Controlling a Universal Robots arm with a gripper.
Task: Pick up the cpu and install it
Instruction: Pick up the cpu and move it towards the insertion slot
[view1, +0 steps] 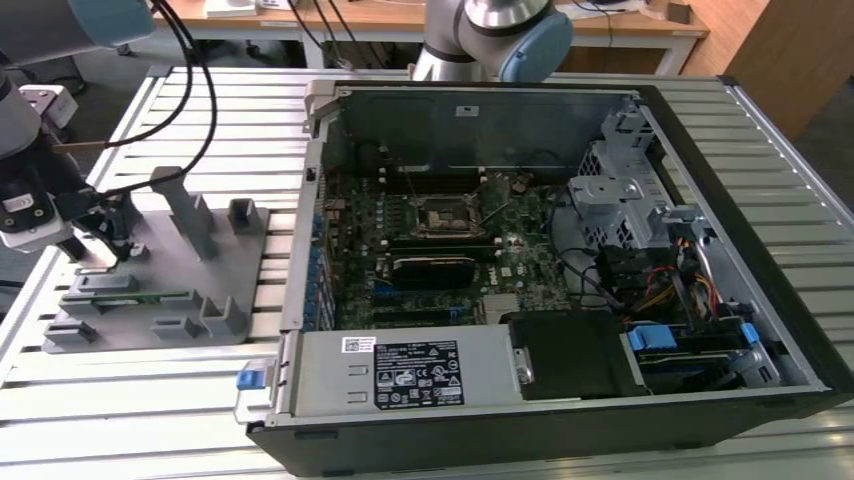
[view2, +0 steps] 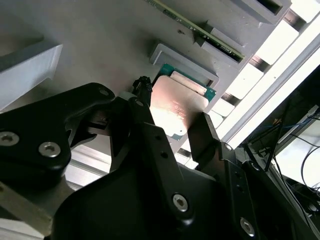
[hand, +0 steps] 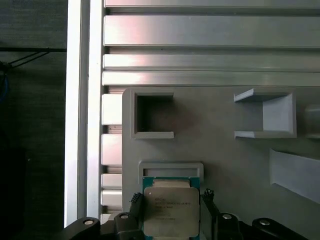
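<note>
The cpu (hand: 171, 212) is a small square chip with a silver top and a thin green border. It lies in a shallow nest of the grey fixture plate (hand: 220, 155). In both wrist views my gripper (hand: 171, 197) straddles it, one black finger (hand: 135, 201) pressed to each of two opposite edges. The second wrist view shows the cpu (view2: 176, 107) lit pale pink inside the gripper (view2: 175, 114). In the exterior view the gripper (view1: 107, 245) hangs low over the plate (view1: 167, 235) at the exterior view's left. The black socket (view1: 438, 215) sits mid-motherboard inside the case.
A green memory stick (view1: 134, 297) rests in a slot of the plate, near the cpu nest. Grey upright posts (view1: 187, 205) rise from the plate. The open computer case (view1: 747, 250) with its tall walls, drive cage and cables takes up the exterior view's right. Slatted aluminium table (view1: 147, 410) lies beneath.
</note>
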